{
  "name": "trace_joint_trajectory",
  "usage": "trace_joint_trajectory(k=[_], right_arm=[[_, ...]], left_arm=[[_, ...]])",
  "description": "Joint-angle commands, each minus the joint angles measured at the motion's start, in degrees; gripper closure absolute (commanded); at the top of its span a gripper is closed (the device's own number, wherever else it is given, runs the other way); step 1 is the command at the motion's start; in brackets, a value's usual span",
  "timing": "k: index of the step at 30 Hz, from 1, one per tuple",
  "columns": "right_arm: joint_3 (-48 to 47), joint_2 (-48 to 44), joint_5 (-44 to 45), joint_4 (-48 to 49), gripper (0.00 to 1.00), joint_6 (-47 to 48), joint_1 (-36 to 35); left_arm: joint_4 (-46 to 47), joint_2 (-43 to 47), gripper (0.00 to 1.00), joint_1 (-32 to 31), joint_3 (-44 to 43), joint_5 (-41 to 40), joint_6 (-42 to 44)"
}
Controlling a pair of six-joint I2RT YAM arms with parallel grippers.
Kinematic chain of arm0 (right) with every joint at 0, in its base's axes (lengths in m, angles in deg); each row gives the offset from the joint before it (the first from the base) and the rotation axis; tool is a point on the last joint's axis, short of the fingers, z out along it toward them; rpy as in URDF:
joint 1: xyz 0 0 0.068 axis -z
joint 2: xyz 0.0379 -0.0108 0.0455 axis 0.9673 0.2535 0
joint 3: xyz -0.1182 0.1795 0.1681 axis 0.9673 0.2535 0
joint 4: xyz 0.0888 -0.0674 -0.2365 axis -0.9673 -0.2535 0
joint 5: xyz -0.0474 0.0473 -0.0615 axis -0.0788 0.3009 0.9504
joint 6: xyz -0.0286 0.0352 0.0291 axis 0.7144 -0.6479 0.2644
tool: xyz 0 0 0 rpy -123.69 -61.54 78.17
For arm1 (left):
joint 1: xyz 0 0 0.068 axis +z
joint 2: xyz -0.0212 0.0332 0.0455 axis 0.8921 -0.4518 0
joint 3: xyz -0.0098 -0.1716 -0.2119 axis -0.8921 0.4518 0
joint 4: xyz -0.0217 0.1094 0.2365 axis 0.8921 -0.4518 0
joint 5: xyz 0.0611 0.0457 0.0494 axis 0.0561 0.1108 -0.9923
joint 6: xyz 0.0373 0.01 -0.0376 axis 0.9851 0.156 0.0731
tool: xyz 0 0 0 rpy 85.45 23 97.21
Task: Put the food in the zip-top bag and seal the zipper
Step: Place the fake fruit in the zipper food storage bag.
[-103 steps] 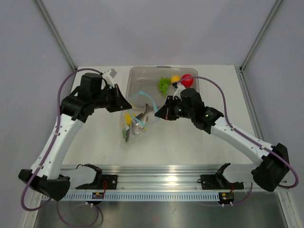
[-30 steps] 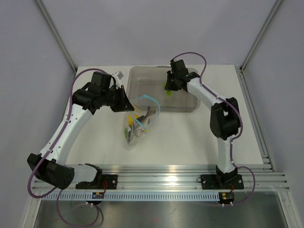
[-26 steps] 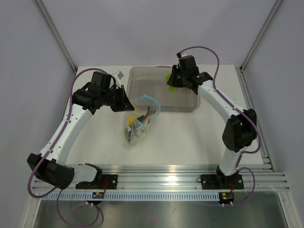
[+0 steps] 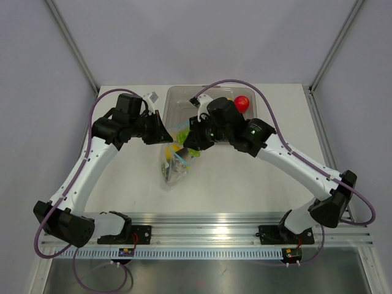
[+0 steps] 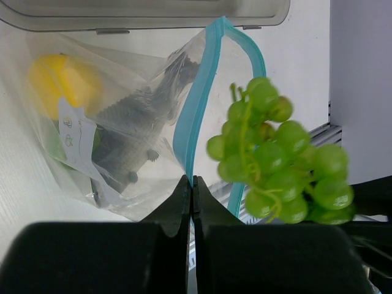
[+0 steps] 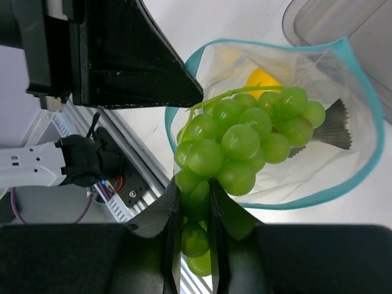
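Note:
The clear zip-top bag (image 4: 173,165) lies on the table with its teal zipper (image 5: 195,110) held open. My left gripper (image 5: 192,184) is shut on the zipper edge and holds the mouth up. Inside the bag are a grey fish (image 5: 131,113) and a yellow fruit (image 5: 58,82). My right gripper (image 6: 195,193) is shut on the green grape bunch (image 6: 245,138) and holds it just above the open mouth (image 4: 184,136). The grape bunch also shows in the left wrist view (image 5: 275,159). A red fruit (image 4: 242,103) lies in the tray.
The rigid grey-clear tray (image 4: 177,98) stands at the back, just behind the bag, under my right arm. The aluminium rail (image 4: 208,233) runs along the near edge. Frame posts stand at both back corners.
My right gripper has come from the tray with the grape bunch, moving left and nearer, and now holds it over the bag's mouth. My left gripper has kept its hold.

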Motion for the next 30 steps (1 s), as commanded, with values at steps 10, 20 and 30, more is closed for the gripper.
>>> trace_joint_trajectory(k=[10,20,30], right_arm=[[-5.0,8.9,2.3,-1.8,0.23,0.9,-1.5],[-0.3,-0.4,21.5,1.2,0.39,1.8,1.4],[-0.6,10.9,19.5,5.0,0.48,-0.2,21.7]], left_arm=[[2.7,2.7,1.0,0.0,0.1,1.6,-0.1],[2.8,3.2,1.0,0.0,1.2,1.4,-0.1],[3.0,3.0,1.0,0.0,1.4,1.4,-0.3]])
